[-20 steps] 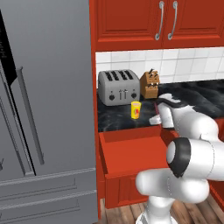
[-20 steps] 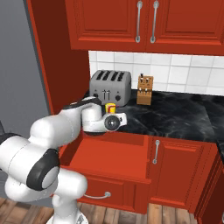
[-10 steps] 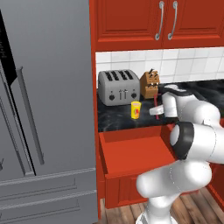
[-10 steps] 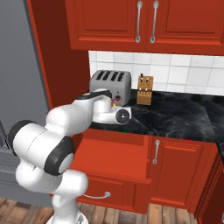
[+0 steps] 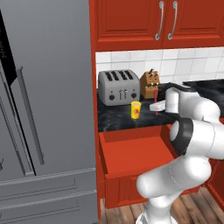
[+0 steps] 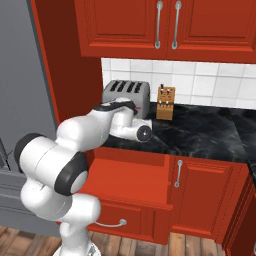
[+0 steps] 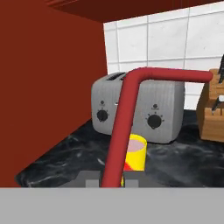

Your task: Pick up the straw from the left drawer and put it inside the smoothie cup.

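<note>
The straw (image 7: 124, 131) rises thick and red up the middle of the hand view, its bent end pointing right at the top. My gripper (image 7: 112, 181) is shut on its lower part. Just behind it on the black counter stands the yellow smoothie cup (image 7: 135, 156). In the left base view the thin straw (image 5: 156, 110) hangs upright from the gripper (image 5: 156, 106), a little right of the cup (image 5: 136, 110) and above the counter. The left drawer (image 5: 133, 154) stands pulled out below, its red inside bare. My arm hides the cup in the right base view, above the drawer (image 6: 132, 181).
A grey toaster (image 5: 117, 86) and a wooden knife block (image 5: 150, 84) stand at the back of the counter (image 6: 210, 131) behind the cup. The grey fridge (image 5: 43, 109) and a red side panel (image 7: 48, 87) close off the left. Red wall cabinets (image 6: 165, 25) hang overhead.
The arm's elbow and forearm have risen. The hand has kept hold of the straw and risen slightly, getting no nearer the cup, which the arm now covers in the right base view.
</note>
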